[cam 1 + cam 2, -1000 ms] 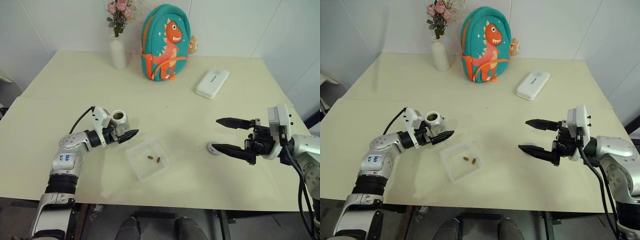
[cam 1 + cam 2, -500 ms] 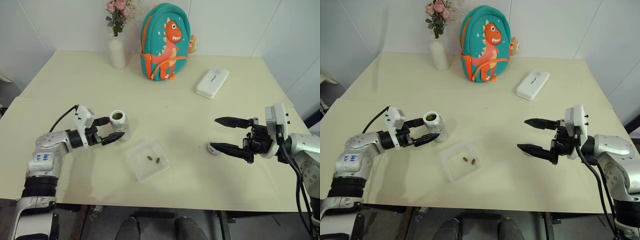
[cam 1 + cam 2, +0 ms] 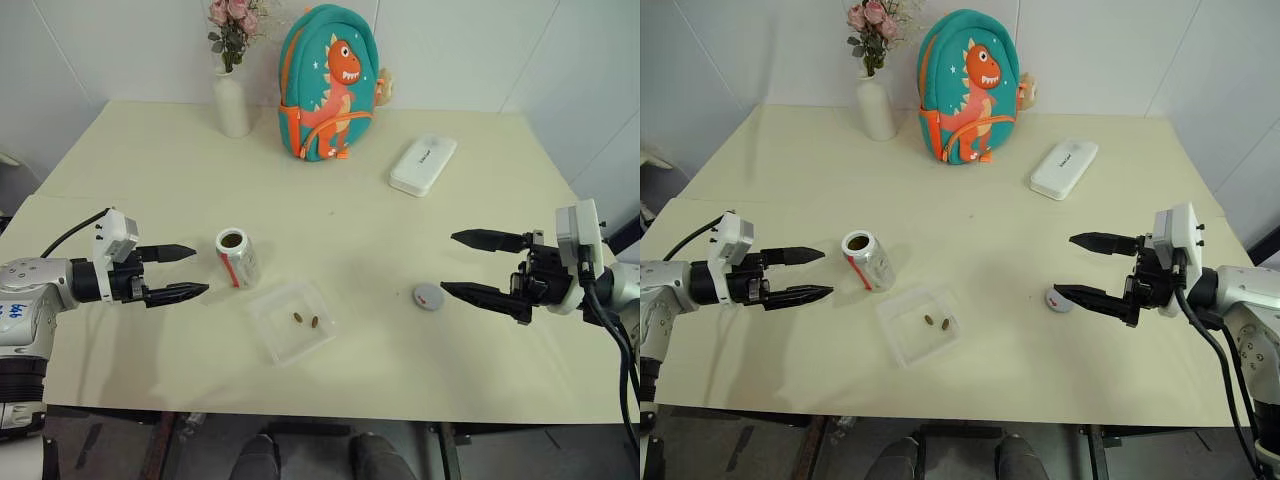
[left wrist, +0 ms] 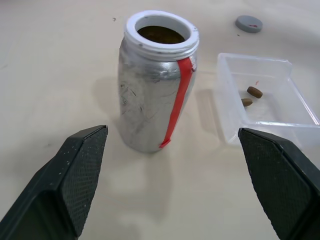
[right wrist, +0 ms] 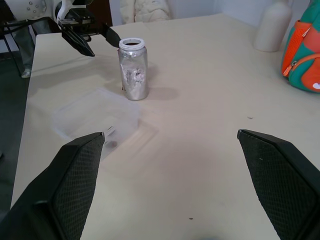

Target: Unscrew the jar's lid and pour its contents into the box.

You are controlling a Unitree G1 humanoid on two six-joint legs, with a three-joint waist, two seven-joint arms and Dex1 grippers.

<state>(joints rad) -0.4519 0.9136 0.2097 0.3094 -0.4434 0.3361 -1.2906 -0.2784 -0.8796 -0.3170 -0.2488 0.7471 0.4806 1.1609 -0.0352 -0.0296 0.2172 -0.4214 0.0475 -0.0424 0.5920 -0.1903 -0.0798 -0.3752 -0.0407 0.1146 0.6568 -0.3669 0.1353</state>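
Note:
The jar [image 3: 237, 258] stands upright and lidless on the table, its red-and-white label [image 4: 177, 95] showing. Just right of it and nearer me sits the clear box [image 3: 293, 321] with two brown pieces [image 4: 251, 96] of the contents inside. The grey lid [image 3: 428, 296] lies flat on the table right of the box. My left gripper [image 3: 186, 272] hovers open to the left of the jar, apart from it and holding nothing. At the right, my right gripper [image 3: 462, 263] is open and empty, its lower finger well above the lid.
A white flower vase [image 3: 233, 100] and a teal dinosaur backpack [image 3: 331, 84] stand at the back of the table. A white oblong case [image 3: 424, 165] lies at the back right.
My left gripper has drawn back from the jar to the left, leaving it standing. The right gripper has barely moved.

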